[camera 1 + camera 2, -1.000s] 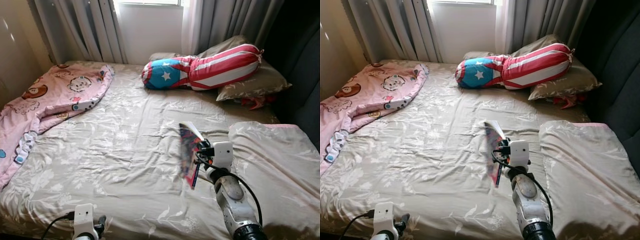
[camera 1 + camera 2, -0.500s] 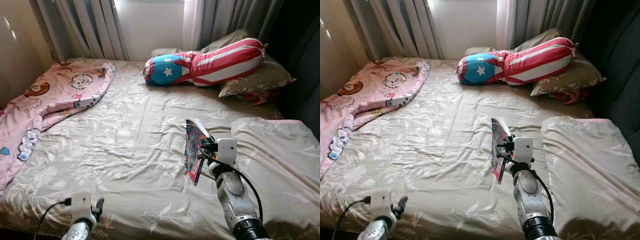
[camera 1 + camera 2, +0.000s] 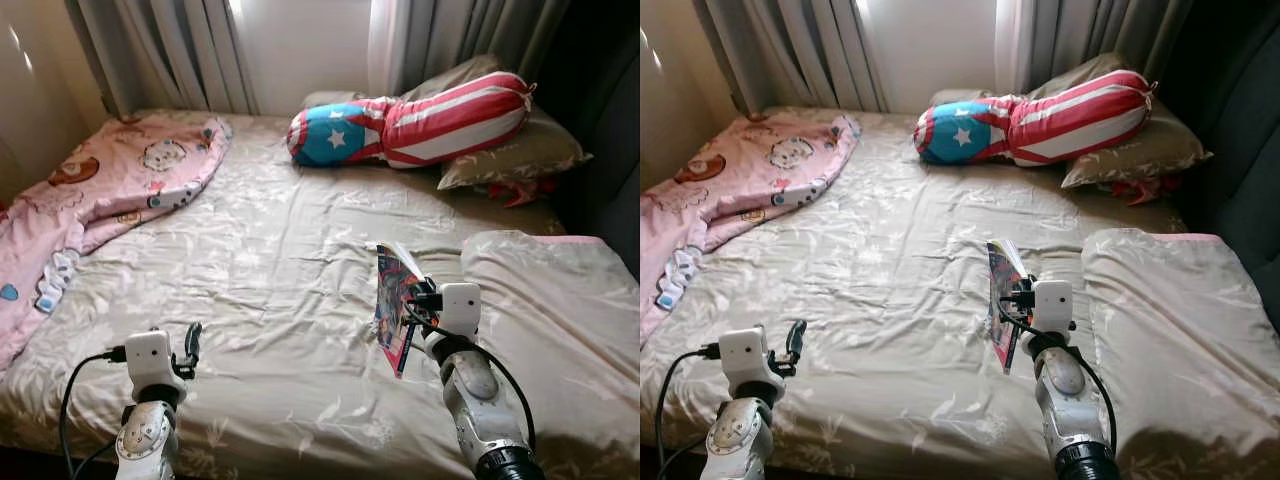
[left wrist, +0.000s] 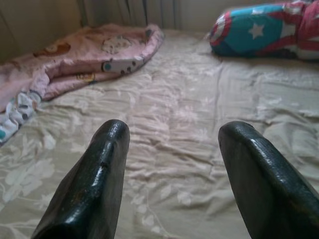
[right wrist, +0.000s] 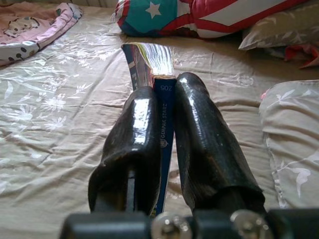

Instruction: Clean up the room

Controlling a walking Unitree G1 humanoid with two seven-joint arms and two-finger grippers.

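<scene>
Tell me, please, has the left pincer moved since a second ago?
Yes. The left pincer has risen from the frame's bottom edge and now hovers over the bedsheet, farther up the bed toward the pink blanket.

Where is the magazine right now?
In the eye views, the magazine is clamped upright in the right pincer, above the bed sheet on the robot's right, beside the beige pillow.

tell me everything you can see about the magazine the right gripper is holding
The magazine is thin, with a glossy, colourful cover in reds and blues and a dark blue spine printed with white lettering. The right gripper is shut on it, one black finger on each side of the spine. It stands upright on edge, lifted above the beige floral bedsheet, its pages fanning a little at the top. Nothing else touches it. It hangs just left of the folded beige blanket.
</scene>
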